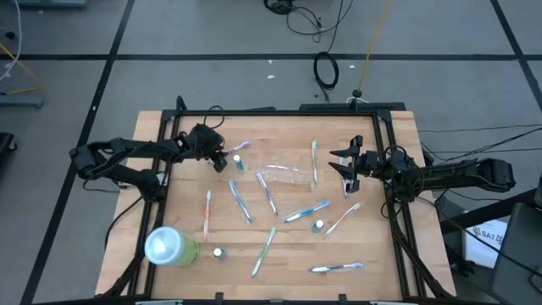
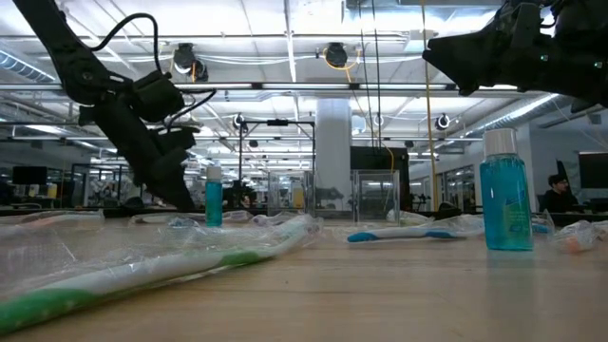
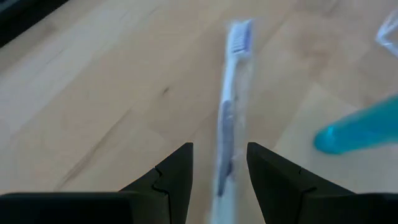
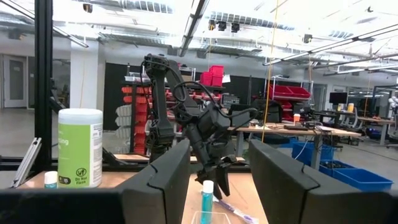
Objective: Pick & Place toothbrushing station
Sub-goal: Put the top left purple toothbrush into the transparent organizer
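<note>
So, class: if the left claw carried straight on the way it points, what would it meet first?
Most likely the wrapped toothbrush: the left claw stands open with the handle lying between its fingers, though how far above the table it sits is unclear.

I'm working in a big open lab or workshop. Past the wooden table (image 1: 279, 254) I see an exposed ceiling with strip lights (image 2: 285, 43), a white pillar (image 2: 333, 152), shelves of red bins (image 4: 214, 78), benches with monitors (image 4: 339, 98), and a person (image 2: 559, 193) seated at a desk. Cables (image 1: 326, 68) trail over the grey tiled floor.
</note>
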Controlling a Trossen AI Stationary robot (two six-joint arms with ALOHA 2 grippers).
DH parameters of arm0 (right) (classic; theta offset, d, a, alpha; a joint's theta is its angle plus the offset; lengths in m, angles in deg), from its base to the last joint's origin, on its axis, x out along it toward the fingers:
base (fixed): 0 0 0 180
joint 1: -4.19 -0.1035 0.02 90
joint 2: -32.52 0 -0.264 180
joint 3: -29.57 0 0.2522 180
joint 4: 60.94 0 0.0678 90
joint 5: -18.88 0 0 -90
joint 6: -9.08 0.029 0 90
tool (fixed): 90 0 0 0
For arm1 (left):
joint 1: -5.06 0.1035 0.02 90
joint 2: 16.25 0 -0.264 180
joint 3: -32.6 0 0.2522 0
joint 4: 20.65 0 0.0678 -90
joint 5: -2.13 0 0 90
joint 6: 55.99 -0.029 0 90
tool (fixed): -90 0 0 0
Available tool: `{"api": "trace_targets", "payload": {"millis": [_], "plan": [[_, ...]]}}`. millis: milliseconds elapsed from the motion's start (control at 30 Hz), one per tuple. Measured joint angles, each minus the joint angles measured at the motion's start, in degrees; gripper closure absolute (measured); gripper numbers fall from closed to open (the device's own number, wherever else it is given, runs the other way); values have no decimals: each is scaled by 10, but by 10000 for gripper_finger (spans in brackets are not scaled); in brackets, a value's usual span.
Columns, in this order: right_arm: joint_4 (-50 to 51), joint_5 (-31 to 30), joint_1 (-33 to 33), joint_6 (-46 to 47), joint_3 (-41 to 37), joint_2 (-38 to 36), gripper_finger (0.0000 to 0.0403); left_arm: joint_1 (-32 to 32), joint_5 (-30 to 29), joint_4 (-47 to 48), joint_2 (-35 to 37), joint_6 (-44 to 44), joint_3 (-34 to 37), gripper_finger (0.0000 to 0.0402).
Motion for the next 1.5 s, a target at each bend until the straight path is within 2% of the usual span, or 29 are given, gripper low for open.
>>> {"api": "trace_targets", "payload": {"millis": [300, 400, 533, 800, 1033, 1167, 1267, 1500], "plan": [[2, -5, 0, -8, 0, 0, 243, -8, 13, 13, 0, 9, 0, 243], [26, -43, 0, 6, 0, 0, 243, -15, 12, 14, 0, 10, 0, 243], [87, -127, 4, 27, 0, 0, 243, -20, -7, 14, 0, 9, 0, 243], [154, -204, 36, 80, 0, 0, 243, -20, -18, 17, -4, 16, 0, 243], [159, -206, 42, 94, 0, 0, 243, -22, -38, -10, -62, 18, -1, 243], [158, -206, 43, 89, 0, 0, 243, -22, -42, -20, -72, 12, -2, 243], [149, -206, 43, 75, 0, 0, 243, -22, -43, -19, -73, 11, -1, 258], [140, -206, 43, 68, 0, 0, 243, -22, -46, -17, -74, 10, -1, 335]]}}
